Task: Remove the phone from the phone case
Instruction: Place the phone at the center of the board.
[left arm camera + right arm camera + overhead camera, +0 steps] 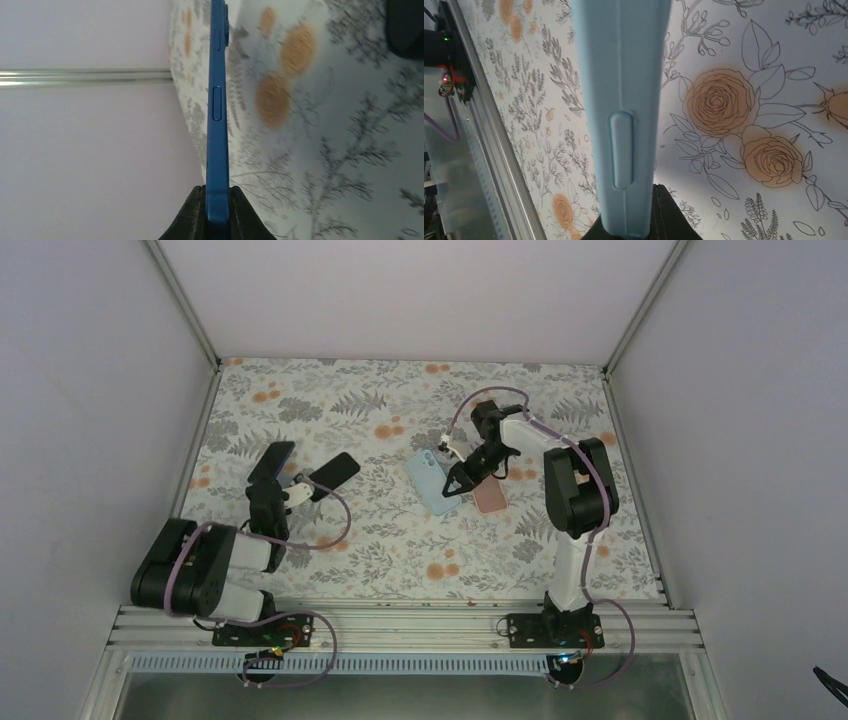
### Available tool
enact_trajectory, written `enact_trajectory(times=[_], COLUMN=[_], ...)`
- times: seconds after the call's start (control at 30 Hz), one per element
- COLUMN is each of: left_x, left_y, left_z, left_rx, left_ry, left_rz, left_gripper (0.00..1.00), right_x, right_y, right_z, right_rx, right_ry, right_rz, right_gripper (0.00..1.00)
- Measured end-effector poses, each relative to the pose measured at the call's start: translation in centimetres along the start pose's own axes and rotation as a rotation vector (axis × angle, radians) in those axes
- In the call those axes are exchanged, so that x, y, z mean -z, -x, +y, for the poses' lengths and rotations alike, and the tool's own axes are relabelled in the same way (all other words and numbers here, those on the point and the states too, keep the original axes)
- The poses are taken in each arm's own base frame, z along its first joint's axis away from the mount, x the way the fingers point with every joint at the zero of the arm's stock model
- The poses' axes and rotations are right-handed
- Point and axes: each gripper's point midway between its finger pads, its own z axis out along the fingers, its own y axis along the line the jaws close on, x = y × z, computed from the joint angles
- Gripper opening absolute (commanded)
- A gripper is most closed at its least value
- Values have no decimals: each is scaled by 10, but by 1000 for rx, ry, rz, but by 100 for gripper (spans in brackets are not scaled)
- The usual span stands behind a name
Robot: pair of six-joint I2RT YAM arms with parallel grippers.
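The light blue phone case (430, 484) sits near the middle of the desk (380, 540), its broad face up in the overhead view. I cannot tell whether a phone is inside it. The right hand (455, 480) is clamped on its edge at about 3 o'clock. The right wrist view shows the case's side, with a moulded button cover, running up from between the dark fingers (671, 220). Whether the case rests on the desk or hangs just above it I cannot tell. A pink slab (490, 499) lies flat at 4 o'clock from the case, just beside the right hand. Well apart at 9 o'clock, the left hand (217, 217) is closed on the lower end of a dark blue phone (272, 461), held up off the desk, its side buttons showing in the left wrist view. A black slab (335, 472) lies on the desk at 3 o'clock from that phone, near it.
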Motion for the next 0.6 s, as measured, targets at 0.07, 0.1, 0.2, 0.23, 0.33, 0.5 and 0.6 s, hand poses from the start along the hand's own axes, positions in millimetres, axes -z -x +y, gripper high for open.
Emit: enact_trajectory(times=[0.07,0.1,0.2,0.23,0.33,0.5,0.6], left_x=[-2,-2,2,5,12,18,25], left_y=[-6,-9,-14,-15,-15,0,11], left_z=[-11,-18,-27,-28,-29,-9,3], left_rx=[-28,-45,-74,-79,-96,-84,-57], left_ry=[-14,-22,-16,-6,7,70,93], left_rz=[14,18,15,7,-21,-101,-164], left_gripper=[2,3,17,20,43,85,100], right_x=[-4,-5,-11,-13,-15,-12,-6], right_y=[-3,-5,-10,-11,-13,-10,-5], right_z=[-4,-6,-16,-18,-26,-40,-51], right_rx=[-10,-14,-27,-33,-50,-68,-64], right_ry=[-4,-8,-28,-32,-53,-121,-179], right_rz=[16,23,52,60,72,75,65], right_gripper=[4,4,8,12,19,50,61])
